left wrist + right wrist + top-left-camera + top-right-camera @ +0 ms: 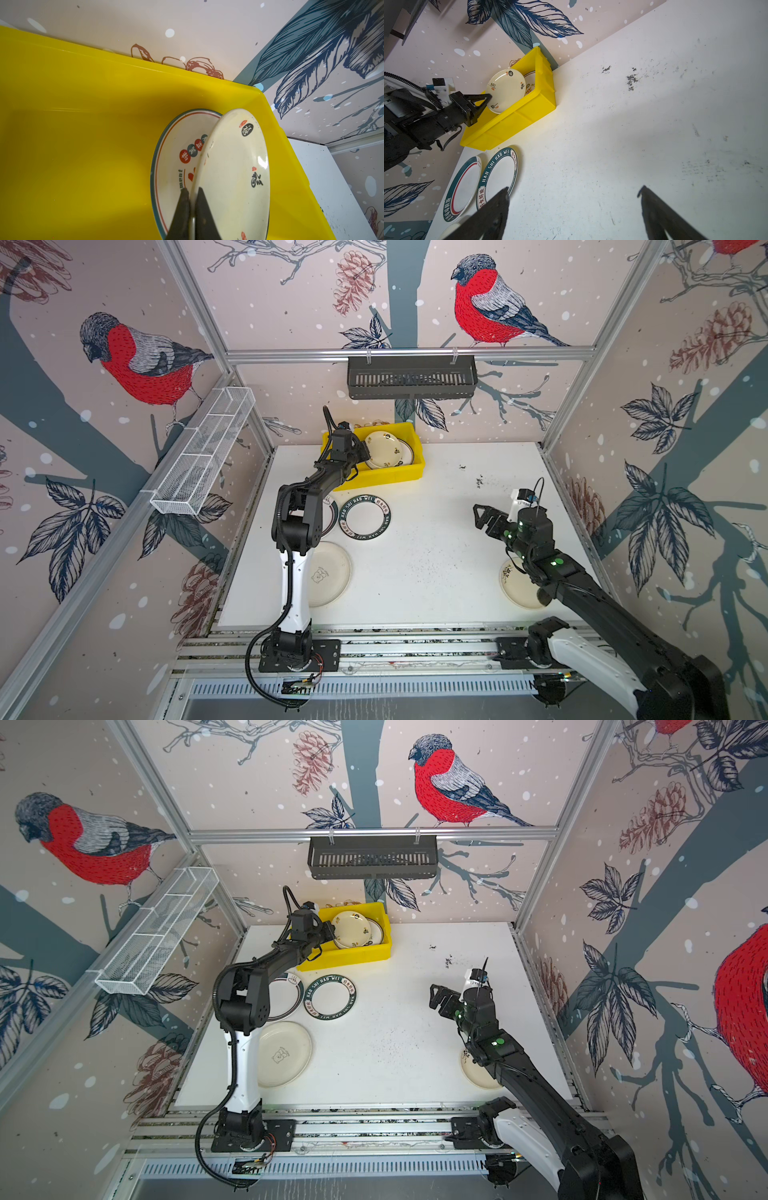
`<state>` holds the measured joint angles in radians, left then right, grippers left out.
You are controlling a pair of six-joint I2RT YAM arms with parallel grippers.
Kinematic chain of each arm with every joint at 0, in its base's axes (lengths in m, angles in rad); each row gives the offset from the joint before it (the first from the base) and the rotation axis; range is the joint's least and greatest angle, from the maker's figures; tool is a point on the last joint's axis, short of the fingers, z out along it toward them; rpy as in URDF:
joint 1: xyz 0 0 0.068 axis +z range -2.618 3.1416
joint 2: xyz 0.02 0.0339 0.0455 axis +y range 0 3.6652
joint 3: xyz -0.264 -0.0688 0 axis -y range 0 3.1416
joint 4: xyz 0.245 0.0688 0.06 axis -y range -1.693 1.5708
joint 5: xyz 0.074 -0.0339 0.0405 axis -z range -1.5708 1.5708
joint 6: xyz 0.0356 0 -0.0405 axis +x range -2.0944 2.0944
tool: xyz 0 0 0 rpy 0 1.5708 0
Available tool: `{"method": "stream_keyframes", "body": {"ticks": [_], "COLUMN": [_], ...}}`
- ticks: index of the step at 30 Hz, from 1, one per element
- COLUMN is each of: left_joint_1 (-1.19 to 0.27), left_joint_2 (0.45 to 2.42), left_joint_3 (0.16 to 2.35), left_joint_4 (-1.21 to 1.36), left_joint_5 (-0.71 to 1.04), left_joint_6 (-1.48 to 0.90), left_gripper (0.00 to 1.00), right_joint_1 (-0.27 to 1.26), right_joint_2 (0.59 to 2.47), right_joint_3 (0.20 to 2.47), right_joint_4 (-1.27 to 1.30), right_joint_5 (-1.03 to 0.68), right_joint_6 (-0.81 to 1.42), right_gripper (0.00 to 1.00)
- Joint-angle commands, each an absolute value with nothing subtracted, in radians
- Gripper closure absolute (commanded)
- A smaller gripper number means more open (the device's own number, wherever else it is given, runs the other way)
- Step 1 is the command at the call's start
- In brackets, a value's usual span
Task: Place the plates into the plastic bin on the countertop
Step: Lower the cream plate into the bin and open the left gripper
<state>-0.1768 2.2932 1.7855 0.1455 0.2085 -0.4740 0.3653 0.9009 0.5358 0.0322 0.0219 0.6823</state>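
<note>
Left jaws clamp the rim of a cream round plate (381,448), tilted to slide into the yellow plastic bin (388,477) just above frame centre; right jaws gape empty.

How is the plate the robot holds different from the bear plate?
The held plate is tilted inside the yellow bin, pinched at its rim by the left gripper; the bear plate lies flat on the countertop. The held plate has black and red characters; the bear plate has one faint bear outline. Both are round and cream.
</note>
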Motion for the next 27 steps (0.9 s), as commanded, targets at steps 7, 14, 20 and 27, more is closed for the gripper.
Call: {"method": "stream_keyframes", "body": {"ticks": [7, 14, 20, 27], "left_joint_1": [-0.179, -0.192, -0.207, -0.210], "left_joint_2": [2.354, 2.364, 2.350, 2.254], "left_joint_3": [1.883, 1.905, 1.889, 1.774], "left_joint_4": [0.074, 0.059, 0.073, 0.137], "left_joint_5": [0.199, 0.191, 0.213, 0.190], "left_joint_6": [-0.428, -0.364, -0.306, -0.304], "left_gripper": [1.00, 0.44, 0.03, 0.03], "right_joint_1": [0.362, 0.360, 0.360, 0.360], "right_joint_2": [0.888, 0.888, 0.885, 0.912], "right_joint_3": [0.517, 0.515, 0.519, 0.549], "right_joint_4": [0.043, 0.025, 0.000, -0.097], "right_joint_5": [0.036, 0.052, 0.064, 0.142], "right_joint_6": [0.694, 0.694, 0.699, 0.721], "right_gripper": [0.02, 0.01, 0.01, 0.01]}}
